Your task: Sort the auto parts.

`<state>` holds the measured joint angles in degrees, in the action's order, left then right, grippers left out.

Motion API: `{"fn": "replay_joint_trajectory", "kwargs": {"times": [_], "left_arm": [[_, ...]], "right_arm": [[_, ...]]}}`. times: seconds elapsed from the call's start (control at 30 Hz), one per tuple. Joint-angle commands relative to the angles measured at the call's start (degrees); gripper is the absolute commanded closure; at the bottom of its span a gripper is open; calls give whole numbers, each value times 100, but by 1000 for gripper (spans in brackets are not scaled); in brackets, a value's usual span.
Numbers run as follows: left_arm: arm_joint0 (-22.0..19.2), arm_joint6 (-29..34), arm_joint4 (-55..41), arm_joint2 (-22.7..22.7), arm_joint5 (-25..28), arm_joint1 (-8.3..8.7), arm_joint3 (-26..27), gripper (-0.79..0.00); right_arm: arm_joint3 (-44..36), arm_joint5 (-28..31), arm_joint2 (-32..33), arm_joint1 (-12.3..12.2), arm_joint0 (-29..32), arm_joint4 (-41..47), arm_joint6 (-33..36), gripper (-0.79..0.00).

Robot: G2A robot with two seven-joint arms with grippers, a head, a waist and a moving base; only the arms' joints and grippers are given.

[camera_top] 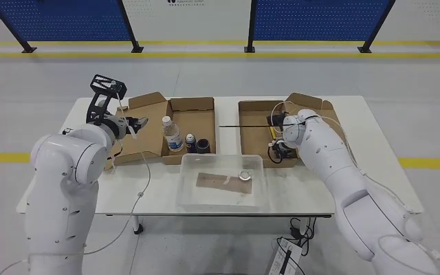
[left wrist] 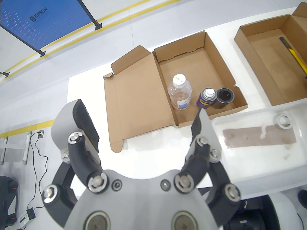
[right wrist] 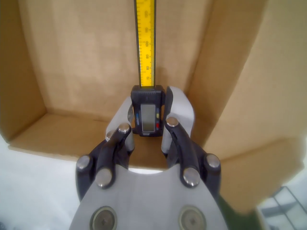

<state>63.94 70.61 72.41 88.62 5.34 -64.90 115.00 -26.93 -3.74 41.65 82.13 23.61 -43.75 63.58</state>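
My right gripper [right wrist: 147, 107] is shut on the black display head of a digital caliper [right wrist: 146, 113]. Its yellow scale [right wrist: 145, 32] points away over the floor of the right cardboard box [right wrist: 79, 56]. From above, the caliper [camera_top: 247, 127] is a short yellow and black piece running back to front in that box [camera_top: 256, 148], with the right gripper [camera_top: 276, 135] at its end. My left gripper [left wrist: 140, 111] hangs open and holds nothing, above the flap of the left box [left wrist: 134, 101]. In that box stand a clear bottle [left wrist: 180, 92], a purple spray can [left wrist: 206, 98] and a black cylinder [left wrist: 225, 97].
A clear plastic tray [camera_top: 189, 199] sits at the table's front middle, holding a metal ring [camera_top: 245, 174] and a brown strip [camera_top: 223, 182]. Both boxes [camera_top: 199, 110] have raised walls and open flaps. Bare table lies at the far left and far right.
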Motion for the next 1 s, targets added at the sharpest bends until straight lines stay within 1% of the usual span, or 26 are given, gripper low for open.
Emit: {"fn": "replay_joint_trajectory", "kwargs": {"times": [0.0,0.07,0.17,0.27,0.5,0.7,0.87,0.97], "left_arm": [[0,0,0,0,0,0,0,-785],[0,0,0,0,0,0,0,-785],[0,0,0,0,0,0,0,-785],[0,0,0,0,0,0,0,-785],[0,0,0,0,0,0,0,-785],[0,0,0,0,0,0,0,-785],[0,0,0,0,0,0,0,-785],[0,0,0,0,0,0,0,-785]], "right_arm": [[60,-1,-10,27,-7,3,-15,-126],[119,-3,-16,54,-23,10,-32,-209],[195,11,-25,91,-44,13,-61,-256],[278,34,-33,127,-63,19,-71,-283],[422,75,-43,208,-131,31,-96,-336],[378,32,28,220,-322,23,-215,-348],[50,-37,108,154,-583,-162,-222,-354],[-393,-4,154,79,-674,-362,-174,-360]]}}
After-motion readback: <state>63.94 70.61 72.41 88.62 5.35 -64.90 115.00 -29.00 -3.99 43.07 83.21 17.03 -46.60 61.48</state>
